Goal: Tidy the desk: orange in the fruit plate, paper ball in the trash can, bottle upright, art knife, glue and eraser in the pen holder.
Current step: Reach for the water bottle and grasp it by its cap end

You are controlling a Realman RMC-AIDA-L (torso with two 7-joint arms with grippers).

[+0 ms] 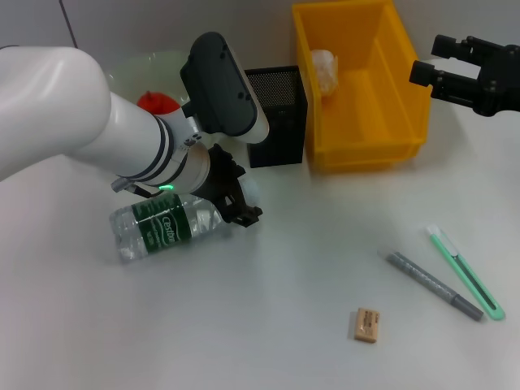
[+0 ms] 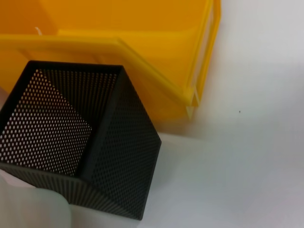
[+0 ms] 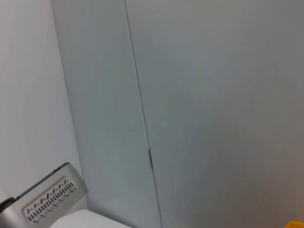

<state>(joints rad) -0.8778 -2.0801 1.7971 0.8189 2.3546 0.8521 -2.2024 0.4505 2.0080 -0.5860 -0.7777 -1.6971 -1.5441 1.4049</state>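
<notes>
The left gripper (image 1: pixel 240 203) is low over the white surface (image 1: pixel 268 325), at the cap end of the bottle (image 1: pixel 166 226), which lies on its side with its green label facing up and its neck hidden among the black fingers (image 1: pixel 244 213); they appear to be closed on the bottle's neck, though the contact itself is partly covered by the wrist. Behind the left arm, the orange (image 1: pixel 157 101) sits in the fruit plate (image 1: pixel 134 69), most of which is hidden by the arm. The pen holder (image 1: pixel 278 114) stands upright just beside the trash can (image 1: pixel 361 89), the two nearly touching; the left wrist view shows the same pair close up, the black mesh pen holder (image 2: pixel 80 147) in front of the yellow trash can (image 2: pixel 156 71). The paper ball (image 1: pixel 323 69) lies inside the trash can near its far left corner. Nearer the robot's right, well apart from the bottle, a green art knife (image 1: pixel 465 270) and a grey pen-shaped stick (image 1: pixel 433 284) lie side by side on the surface, and the eraser (image 1: pixel 366 325) lies flat closer in. The right gripper (image 1: pixel 424 61) hangs raised beside the trash can on the right, its fingers spread apart and holding nothing.
</notes>
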